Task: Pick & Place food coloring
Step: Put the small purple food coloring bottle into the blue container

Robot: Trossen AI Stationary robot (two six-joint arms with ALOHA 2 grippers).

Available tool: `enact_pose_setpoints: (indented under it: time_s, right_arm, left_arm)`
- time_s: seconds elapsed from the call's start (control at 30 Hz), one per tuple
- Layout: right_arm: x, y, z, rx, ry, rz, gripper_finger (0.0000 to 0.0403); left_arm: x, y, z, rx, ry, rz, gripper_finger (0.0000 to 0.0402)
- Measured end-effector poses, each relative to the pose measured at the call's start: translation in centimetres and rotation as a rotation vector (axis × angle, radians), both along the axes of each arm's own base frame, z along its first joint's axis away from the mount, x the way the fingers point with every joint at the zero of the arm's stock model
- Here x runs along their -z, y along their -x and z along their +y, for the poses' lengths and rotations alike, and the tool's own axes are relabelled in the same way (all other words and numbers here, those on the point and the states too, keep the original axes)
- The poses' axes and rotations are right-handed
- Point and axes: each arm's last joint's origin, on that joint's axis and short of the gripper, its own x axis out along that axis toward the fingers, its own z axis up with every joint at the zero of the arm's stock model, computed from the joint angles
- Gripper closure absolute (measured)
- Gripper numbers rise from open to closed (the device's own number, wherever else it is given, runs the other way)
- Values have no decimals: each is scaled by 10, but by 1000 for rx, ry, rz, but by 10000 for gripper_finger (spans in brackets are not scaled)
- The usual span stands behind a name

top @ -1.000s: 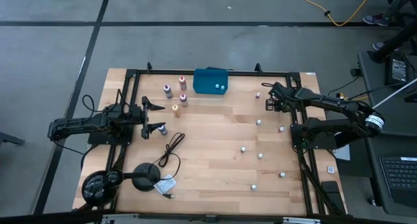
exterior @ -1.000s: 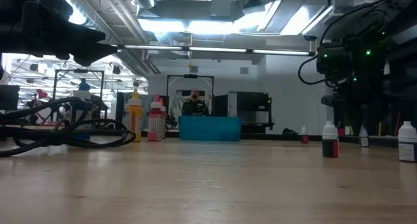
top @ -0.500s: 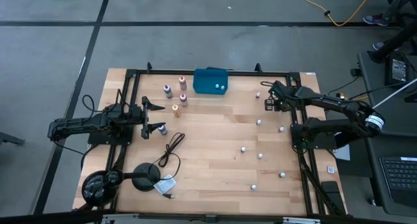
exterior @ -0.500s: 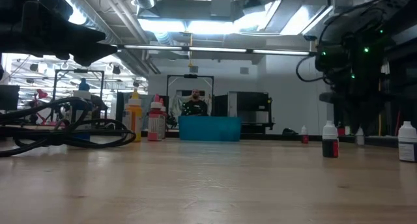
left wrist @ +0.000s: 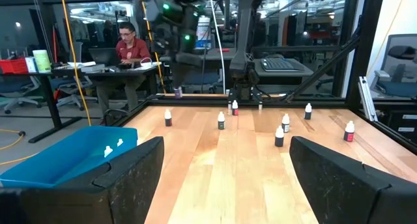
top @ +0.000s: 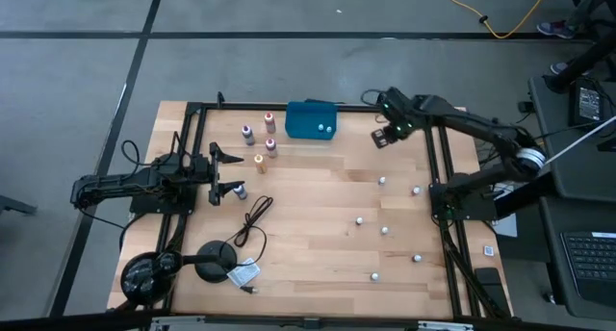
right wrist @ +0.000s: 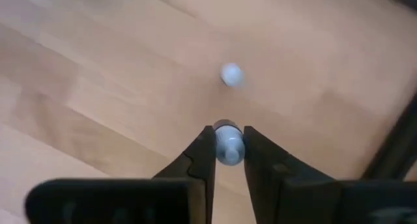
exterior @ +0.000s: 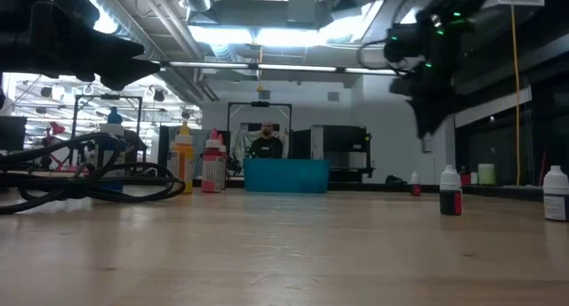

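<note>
My right gripper is clamped tight on a tiny food coloring bottle with a pale round cap, lifted off the light wooden tabletop. Its two dark fingers pinch the bottle on either side just under the cap. In the high view this gripper hangs above the far right part of the table, just right of the teal rectangular tray, which has two pale-capped bottles lying in it. Beneath my held bottle another whitish bottle stands on the wood. More small bottles are scattered over the right half of the table, and a few with coloured bodies stand left of the tray. My left gripper waits at the left side, its fingers spread wide and holding nothing
</note>
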Motion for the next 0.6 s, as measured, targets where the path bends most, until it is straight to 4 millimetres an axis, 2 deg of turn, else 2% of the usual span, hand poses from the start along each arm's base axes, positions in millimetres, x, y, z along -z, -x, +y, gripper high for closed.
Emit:
enact_pose_setpoints:
  time_s: [0.13,0.27,0.6]
  right_arm:
    - [-13,-30,-15,-97,13,4,328]
    - [-21,-62,-28,-193,23,-21,338]
    - [-32,-136,-50,-350,71,-69,329]
  left_arm:
    - [0,0,0,0,0,-1,74]
    - [0,0,0,0,0,0,73]
    - [0,0,0,0,0,-1,74]
